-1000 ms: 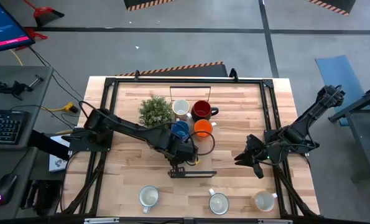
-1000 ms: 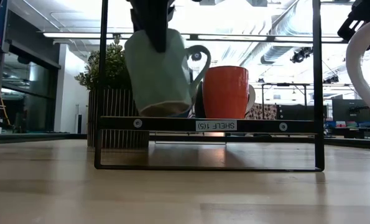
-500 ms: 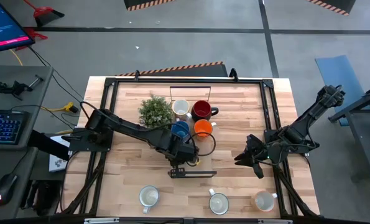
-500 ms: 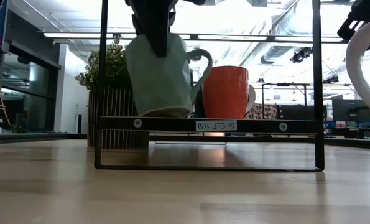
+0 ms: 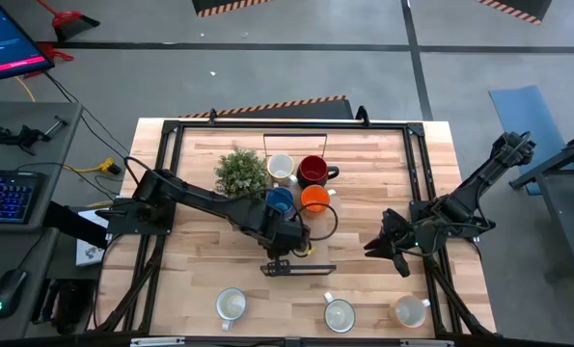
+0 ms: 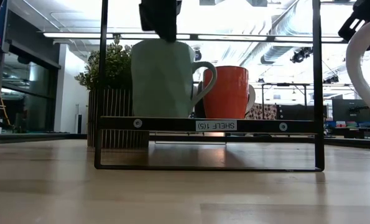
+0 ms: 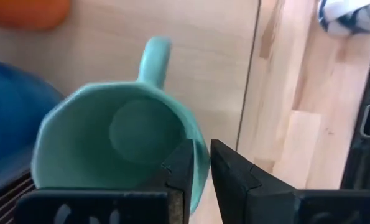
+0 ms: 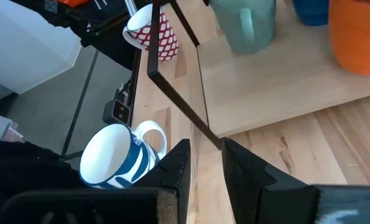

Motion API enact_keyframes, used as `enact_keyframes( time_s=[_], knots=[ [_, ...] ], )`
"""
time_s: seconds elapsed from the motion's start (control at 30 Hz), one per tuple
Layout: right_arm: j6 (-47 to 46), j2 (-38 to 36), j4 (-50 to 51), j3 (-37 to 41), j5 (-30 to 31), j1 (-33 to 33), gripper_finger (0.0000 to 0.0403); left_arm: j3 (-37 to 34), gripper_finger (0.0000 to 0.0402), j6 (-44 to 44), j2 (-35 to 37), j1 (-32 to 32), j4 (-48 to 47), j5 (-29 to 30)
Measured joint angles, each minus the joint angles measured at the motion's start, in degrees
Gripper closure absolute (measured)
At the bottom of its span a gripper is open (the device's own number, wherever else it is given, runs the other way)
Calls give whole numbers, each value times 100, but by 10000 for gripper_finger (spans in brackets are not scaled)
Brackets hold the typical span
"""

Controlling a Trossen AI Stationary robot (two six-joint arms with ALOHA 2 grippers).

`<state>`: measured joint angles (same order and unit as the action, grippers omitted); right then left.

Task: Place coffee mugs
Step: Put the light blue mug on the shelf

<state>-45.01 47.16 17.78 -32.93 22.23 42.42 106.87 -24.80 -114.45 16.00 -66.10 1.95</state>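
A teal mug [image 6: 163,78] stands upright on its base on the black shelf frame [image 6: 265,125], beside the orange mug [image 6: 225,92]. My left gripper [image 7: 202,158] points down over it, slightly open, one finger inside the rim and one outside. Blue [image 5: 279,200], white [image 5: 280,168] and dark red [image 5: 313,171] mugs stand behind. Three white mugs [image 5: 339,313] sit along the near edge. My right gripper [image 5: 378,246] hovers open at the table's right, holding nothing. My left gripper comes from above with its fingers astride the teal mug's rim [image 7: 200,163], on the near side. Whether the fingers touch the rim, I cannot tell. The mug stands level on the shelf.
A potted green plant [image 5: 241,173] stands left of the mugs. The shelf's thin black frame [image 8: 172,93] rises around them. A blue-striped mug [image 8: 119,158] and a red-patterned mug [image 8: 152,28] show in the right wrist view. Bare wood lies between the shelf and the near mugs.
The teal mug, tilted with its handle side raised a second ago, has settled upright and flat on the shelf. My left gripper has risen a little, so its fingers now end at the mug's rim.
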Motion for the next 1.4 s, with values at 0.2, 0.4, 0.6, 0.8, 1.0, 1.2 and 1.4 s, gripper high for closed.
enact_keyframes(
  time_s=[0.2, 0.4, 0.6, 0.8, 1.0, 1.2, 1.4],
  knots=[
    [0, 0, 2, 0, -108, 2, 330, 173, 337, 50, 2, -28, -19, 24],
    [2, 0, 83, 0, -131, 2, 330, 664, 330, -11, 0, -2, -219, 20],
    [2, 0, 173, 0, -141, 2, 330, 1530, 330, -68, 7, 167, -1624, 22],
    [1, 0, 233, 0, -141, 2, 330, 1430, 330, -352, 3, 368, -2324, 21],
    [-17, 0, 218, 0, -178, 2, 330, 921, 330, -406, -87, 401, -2377, 24],
    [-105, 0, 216, 0, -259, 2, 330, 354, 330, -409, -70, 349, -2372, 123],
    [-105, 1, 215, 0, -259, 0, 330, 61, 330, -305, -72, 220, -2067, 177]
  ],
)
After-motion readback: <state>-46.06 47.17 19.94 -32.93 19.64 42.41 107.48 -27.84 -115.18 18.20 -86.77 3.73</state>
